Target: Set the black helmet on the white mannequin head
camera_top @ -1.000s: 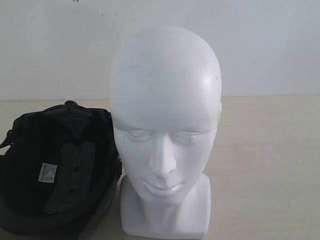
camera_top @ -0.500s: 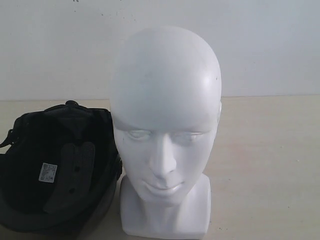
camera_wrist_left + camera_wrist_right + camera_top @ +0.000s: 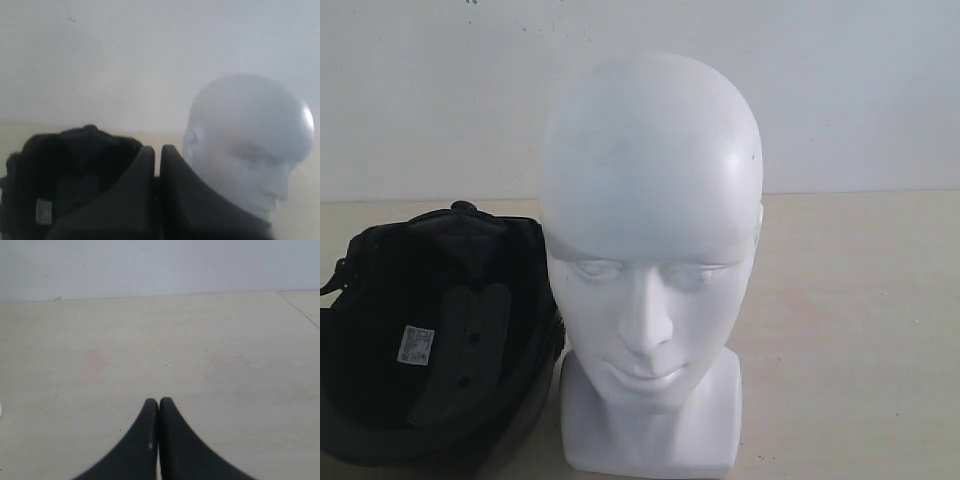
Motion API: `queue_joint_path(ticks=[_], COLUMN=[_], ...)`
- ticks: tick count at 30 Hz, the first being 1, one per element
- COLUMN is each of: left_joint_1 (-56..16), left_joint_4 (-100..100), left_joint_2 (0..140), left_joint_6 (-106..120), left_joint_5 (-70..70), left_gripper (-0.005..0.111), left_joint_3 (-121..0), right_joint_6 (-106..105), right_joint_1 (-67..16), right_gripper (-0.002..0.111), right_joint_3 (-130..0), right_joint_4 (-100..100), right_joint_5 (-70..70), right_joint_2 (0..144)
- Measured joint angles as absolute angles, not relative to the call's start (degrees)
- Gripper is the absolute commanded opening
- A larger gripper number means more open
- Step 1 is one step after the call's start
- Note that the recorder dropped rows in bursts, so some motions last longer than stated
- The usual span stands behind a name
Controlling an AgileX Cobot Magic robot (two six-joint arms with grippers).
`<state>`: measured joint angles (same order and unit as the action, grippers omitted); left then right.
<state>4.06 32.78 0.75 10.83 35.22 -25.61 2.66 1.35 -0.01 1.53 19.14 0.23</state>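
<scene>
Beside upright white mannequin head (image 3: pixel 650 250), black helmet (image 3: pixel 380 400) inverted, lining (image 3: pixel 470 345) exposed

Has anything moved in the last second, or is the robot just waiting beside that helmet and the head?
Nothing has visibly changed. In the exterior view the black helmet lies in the same spot, its padded inside facing up, to the left of the white mannequin head. The head stands upright and bare as before.
</scene>
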Motion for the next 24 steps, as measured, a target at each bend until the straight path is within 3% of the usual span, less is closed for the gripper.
queue_joint_path(ticks=[4,6,8,17,24], left_joint_1=[4.1,4.1,3.8,0.9,-2.7], left_joint_4=[34.1,35.6,38.1,44.7,47.4], left_joint_2=[17.8,25.7,31.7,45.3,54.2], left_joint_6=[20.3,28.1,36.5,48.7,52.7], left_joint_5=[61.7,66.4,66.5,61.2,56.4], left_gripper=[0.004,0.004,0.006,0.059,0.061], left_joint_3=[-35.6,-37.9,-38.2,-38.2,-38.2], right_joint_6=[2.7,2.7,2.7,2.7,2.7], right_joint_1=[1.3,1.3,1.3,1.3,1.3], right_gripper=[0.0,0.0,0.0,0.0,0.0], right_joint_3=[0.0,0.0,0.0,0.0,0.0], right_joint_4=[1.5,1.5,1.5,1.5,1.5], right_joint_5=[19.1,19.1,19.1,19.1,19.1], right_joint_2=[0.2,0.2,0.2,0.2,0.2])
